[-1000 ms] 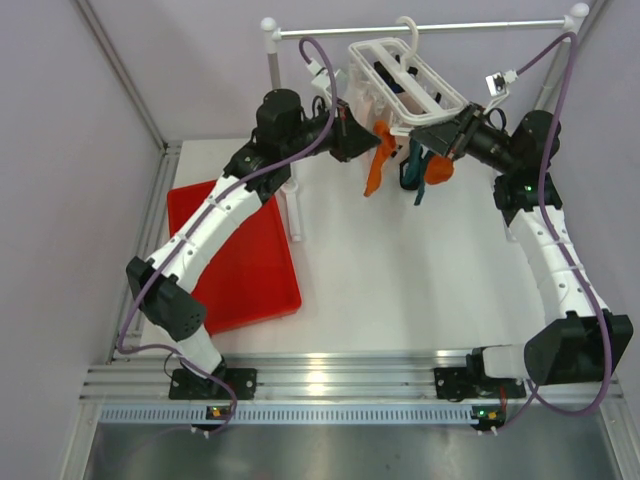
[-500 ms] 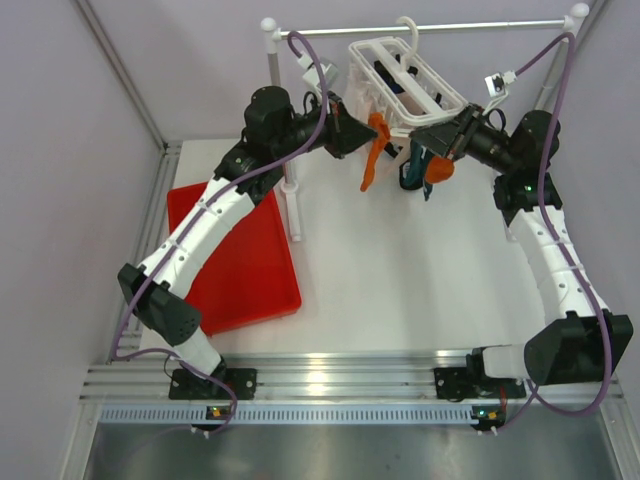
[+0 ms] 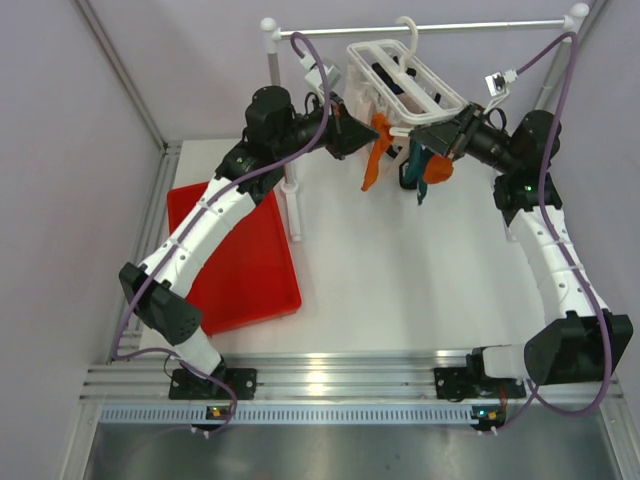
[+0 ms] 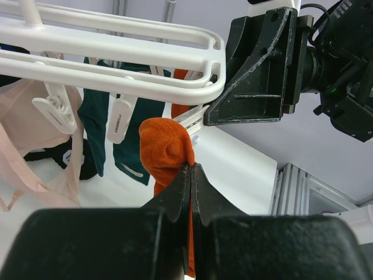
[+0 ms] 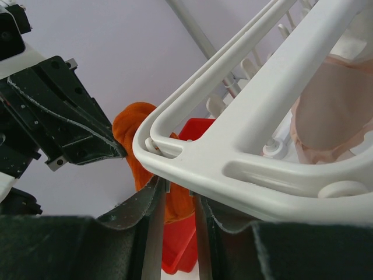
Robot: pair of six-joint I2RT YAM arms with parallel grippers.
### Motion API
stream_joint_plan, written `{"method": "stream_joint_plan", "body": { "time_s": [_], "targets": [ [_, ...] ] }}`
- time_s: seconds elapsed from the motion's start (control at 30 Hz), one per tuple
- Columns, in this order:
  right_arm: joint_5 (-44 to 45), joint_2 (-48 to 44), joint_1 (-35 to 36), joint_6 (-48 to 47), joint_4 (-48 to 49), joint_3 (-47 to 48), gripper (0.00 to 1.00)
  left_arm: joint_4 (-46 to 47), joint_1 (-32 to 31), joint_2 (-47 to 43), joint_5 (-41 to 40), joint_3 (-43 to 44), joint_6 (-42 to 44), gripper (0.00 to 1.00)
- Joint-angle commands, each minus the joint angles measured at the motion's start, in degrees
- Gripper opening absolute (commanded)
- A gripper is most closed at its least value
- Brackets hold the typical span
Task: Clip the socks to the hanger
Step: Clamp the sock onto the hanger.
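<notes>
The white hanger [image 3: 400, 75] hangs from the rail at the back. My left gripper [image 3: 352, 135] is shut on an orange sock [image 3: 374, 150] and holds its top edge just under the hanger's near corner. In the left wrist view the sock [image 4: 168, 147] bulges above my shut gripper [image 4: 191, 170], below the hanger frame [image 4: 145, 55]. My right gripper [image 3: 440, 135] is at that same corner. In the right wrist view the right gripper [image 5: 179, 189] squeezes a small white clip under the frame [image 5: 245, 140], with the orange sock [image 5: 131, 125] behind. Teal socks [image 4: 137, 149] and another orange sock [image 3: 437, 170] hang clipped.
A red tray [image 3: 235, 255] lies at the left of the table. The metal rail [image 3: 450, 25] spans the back, and a white post [image 3: 293, 210] stands beside the tray. A pale pink sock [image 4: 20, 116] and a black one [image 4: 58, 154] also hang from the hanger.
My left gripper has lifted the orange sock up and back toward the hanger's corner. The right gripper has stayed at the corner clip.
</notes>
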Motion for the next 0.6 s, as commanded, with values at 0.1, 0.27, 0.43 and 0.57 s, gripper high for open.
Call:
{"method": "stream_joint_plan", "body": {
  "time_s": [0.1,0.27,0.43,0.57],
  "targets": [
    [-0.9,0.5,-0.5,1.0,5.4,2.6,0.0,4.1,0.2,0.3,2.2,2.7,2.0,0.0],
    [-1.3,0.8,-0.4,1.0,5.4,2.7,0.0,7.4,0.2,0.0,6.2,2.1,3.2,0.0],
    [-2.4,0.7,-0.4,1.1,5.5,2.6,0.0,9.8,0.2,0.3,10.0,1.3,5.0,0.0],
    [-3.0,0.6,-0.5,1.3,5.7,2.6,0.0,9.1,0.2,0.7,10.1,1.5,6.4,0.0]
  ]
}}
